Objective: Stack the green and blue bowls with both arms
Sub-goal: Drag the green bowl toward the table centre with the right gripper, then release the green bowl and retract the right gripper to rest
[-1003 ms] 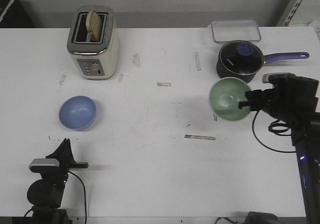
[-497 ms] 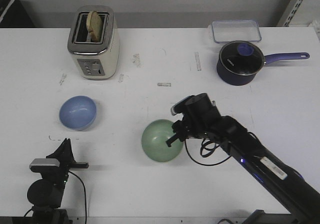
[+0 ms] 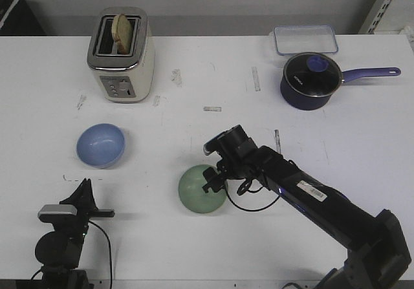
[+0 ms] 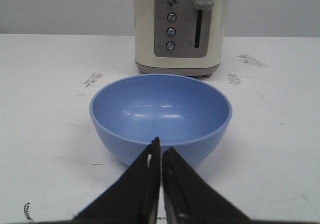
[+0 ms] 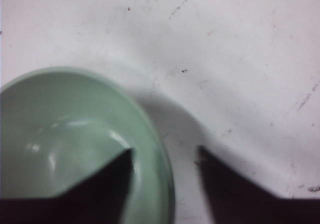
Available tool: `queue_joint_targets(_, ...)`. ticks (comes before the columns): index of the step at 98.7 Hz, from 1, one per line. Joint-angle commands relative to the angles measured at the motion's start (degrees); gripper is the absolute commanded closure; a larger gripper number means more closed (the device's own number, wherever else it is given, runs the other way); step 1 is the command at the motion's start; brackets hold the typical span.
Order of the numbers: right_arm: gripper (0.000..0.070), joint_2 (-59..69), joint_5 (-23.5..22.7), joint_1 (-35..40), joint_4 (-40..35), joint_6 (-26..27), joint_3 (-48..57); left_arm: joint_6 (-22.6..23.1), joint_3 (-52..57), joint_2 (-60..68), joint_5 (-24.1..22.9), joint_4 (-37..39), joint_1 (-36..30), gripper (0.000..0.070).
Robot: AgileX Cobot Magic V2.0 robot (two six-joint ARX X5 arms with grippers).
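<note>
The pale green bowl [image 3: 200, 191] sits upright on the white table [image 3: 194, 75], front of centre. My right gripper [image 3: 212, 179] is at its right rim, open. In the right wrist view the gripper [image 5: 165, 151] straddles the green bowl's [image 5: 65, 144] rim, one finger inside and one outside with a gap to the wall. The light blue bowl [image 3: 100, 145] stands at the left. My left gripper [image 3: 84, 189] is shut and empty, just in front of it. In the left wrist view the gripper [image 4: 161, 146] points at the blue bowl [image 4: 160, 116].
A cream toaster [image 3: 121, 56] with a slice of bread stands at the back left, behind the blue bowl; it also shows in the left wrist view [image 4: 178, 28]. A dark navy saucepan [image 3: 310, 80] and a clear lidded container [image 3: 305, 39] are at the back right.
My right arm carried the green bowl from the right side to the front middle and brought it down to the table. The left arm and blue bowl have not moved.
</note>
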Motion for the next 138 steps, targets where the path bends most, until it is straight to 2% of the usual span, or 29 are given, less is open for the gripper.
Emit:
queue_joint_targets(1, 0.0112, 0.96, -0.17, 0.48, 0.02, -0.26, 1.01, -0.15, -1.22, -0.11, 0.11, 0.66, 0.0, 0.0699)
queue_joint_targets(21, 0.0115, -0.63, 0.0, -0.87, -3.13, -1.01, 4.94, -0.13, -1.22, -0.11, 0.11, 0.66, 0.0, 0.0699)
queue_joint_targets(26, 0.0149, -2.1, 0.02, -1.68, -3.1, -1.03, 5.68, -0.13, -1.22, -0.11, 0.09, 0.66, 0.0, 0.0699)
queue_joint_targets(35, 0.032, -5.7, 0.04, -4.09, -2.8, -1.03, 6.34, -0.13, -1.22, -0.11, 0.09, 0.68, 0.0, 0.0699)
queue_joint_targets(45, 0.0609, -10.4, 0.31, -7.87, -2.95, -1.36, 6.32, -0.13, -1.22, -0.11, 0.09, 0.68, 0.0, 0.0699)
queue_joint_targets(49, 0.0696, -12.31, 1.14, -9.77, -3.54, -1.42, 6.29, -0.13, -1.22, -0.11, 0.09, 0.68, 0.0, 0.0699)
queue_joint_targets(62, 0.07, -18.73, 8.74, -16.37, -5.73, -3.08, 4.7, -0.15, -1.22, -0.11, 0.11, 0.63, 0.0, 0.0699)
queue_joint_targets(68, 0.07, -22.29, 10.75, -19.3, -5.49, -3.3, 2.08, -0.15, -1.22, -0.11, 0.09, 0.61, 0.0, 0.0699)
queue_joint_targets(89, 0.07, -38.53, 10.78, -29.53, 0.68, -4.98, -15.28, -0.15, -1.22, -0.11, 0.09, 0.61, 0.0, 0.0699)
queue_joint_targets(106, 0.07, -53.44, 10.54, -34.36, 3.13, -5.16, -27.74, -0.35, -1.22, -0.11, 0.11, 0.7, 0.0, 0.0699)
queue_joint_targets(122, 0.07, -65.96, 10.49, -35.32, 3.28, -4.94, -33.57, -5.2, -1.22, -0.11, 0.09, 0.7, 0.0, 0.0699)
queue_joint_targets(138, 0.07, -74.86, 10.54, -35.26, 4.09, -4.96, -36.04, -12.17, 0.0, -0.11, 0.09, 1.27, 0.0, 0.0699)
